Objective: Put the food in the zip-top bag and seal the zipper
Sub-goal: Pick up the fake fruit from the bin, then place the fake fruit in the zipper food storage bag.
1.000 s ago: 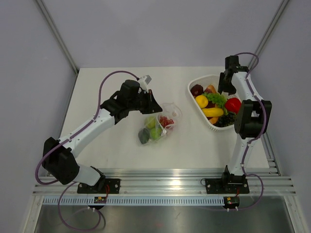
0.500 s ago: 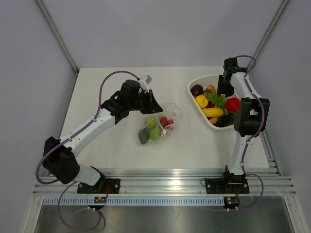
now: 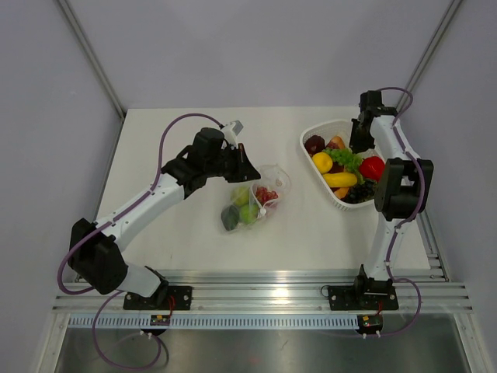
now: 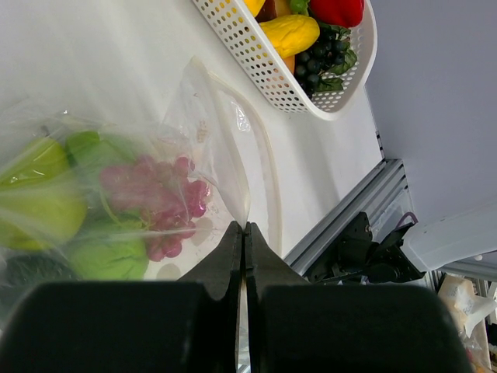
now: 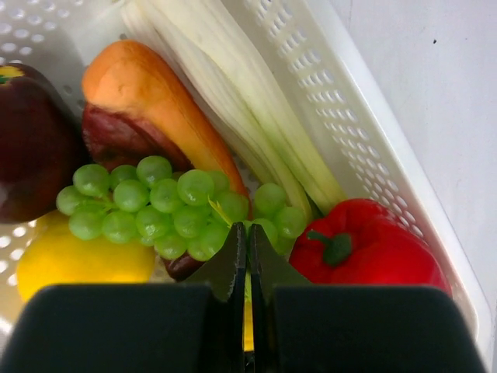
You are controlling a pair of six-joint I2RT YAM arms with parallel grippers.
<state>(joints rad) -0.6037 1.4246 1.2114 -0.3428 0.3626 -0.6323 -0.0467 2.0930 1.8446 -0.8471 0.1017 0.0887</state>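
The clear zip-top bag [image 3: 258, 196] lies mid-table, with green pieces [image 4: 39, 194] and red grapes [image 4: 159, 202] of the food inside it. My left gripper [image 3: 247, 172] [image 4: 245, 227] is shut on the bag's mouth film, beside the zipper strip [image 4: 268, 171]. More food fills the white basket [image 3: 311, 138]. My right gripper [image 3: 356, 148] [image 5: 247, 227] is down in that basket, shut on a thin yellow-green stem of the green grapes [image 5: 155, 206]. A red pepper [image 5: 365, 249] sits just to its right.
The basket also holds a carrot [image 5: 147, 93], a lemon [image 5: 78, 264], a dark purple fruit [image 5: 31, 140], pale stalks [image 5: 233, 85], a banana [image 3: 340, 179] and black grapes [image 3: 359, 193]. The basket wall [image 5: 349, 101] rises close on the right. The table's right edge lies near.
My right gripper has gone from half open to shut among the green grapes, its wrist shifting slightly. The left arm and the bag have not moved.
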